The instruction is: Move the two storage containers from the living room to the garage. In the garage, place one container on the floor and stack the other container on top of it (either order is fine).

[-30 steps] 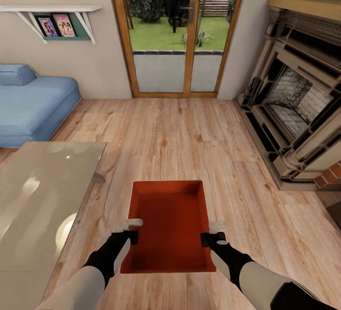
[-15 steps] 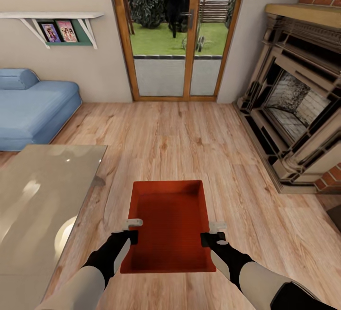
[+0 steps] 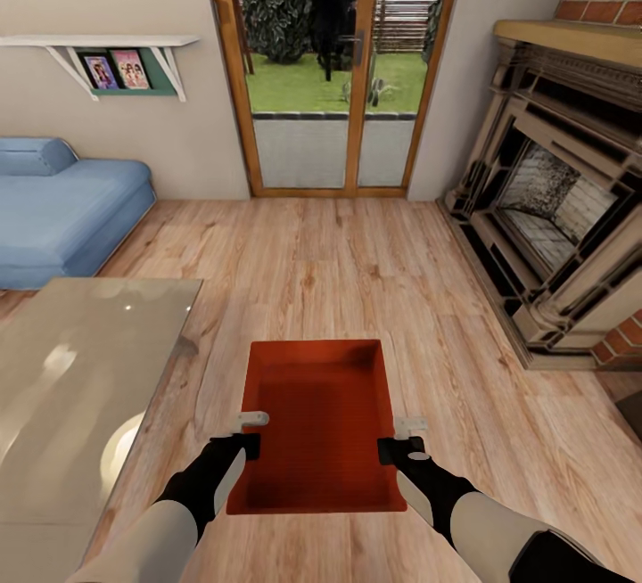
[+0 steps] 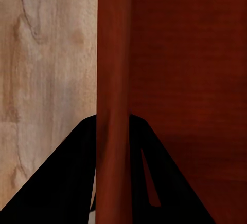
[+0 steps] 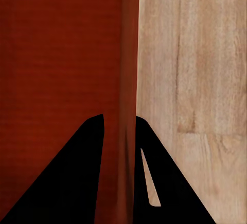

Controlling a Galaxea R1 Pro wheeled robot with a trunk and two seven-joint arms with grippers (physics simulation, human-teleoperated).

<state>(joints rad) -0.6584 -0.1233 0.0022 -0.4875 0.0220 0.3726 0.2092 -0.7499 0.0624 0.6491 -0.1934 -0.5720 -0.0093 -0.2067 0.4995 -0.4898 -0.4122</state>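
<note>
Both pairs of jaws are clenched on the side walls of one orange-red rectangular topless storage container (image 3: 321,422): the left gripper (image 3: 249,434) pinches its left wall and the right gripper (image 3: 399,439) its right wall, each wrist view showing a thin red wall (image 4: 113,100) running between two dark fingers. That box hangs level in front of the robot, above the light wood-plank floor (image 3: 357,271) of the living room.

Carrying looks like the step in hand, and doing it well means keeping both arms locked at the same spacing and height so the thin walls neither slip nor twist. Just to the left stands a glass-topped table (image 3: 80,387); the base should turn with room to spare there. Farther off lie a blue sofa (image 3: 71,209) at left, a red brick fireplace (image 3: 553,209) at right, and wood-framed glass doors (image 3: 339,75) ahead. No garage is in sight, so most of the task probably remains.
</note>
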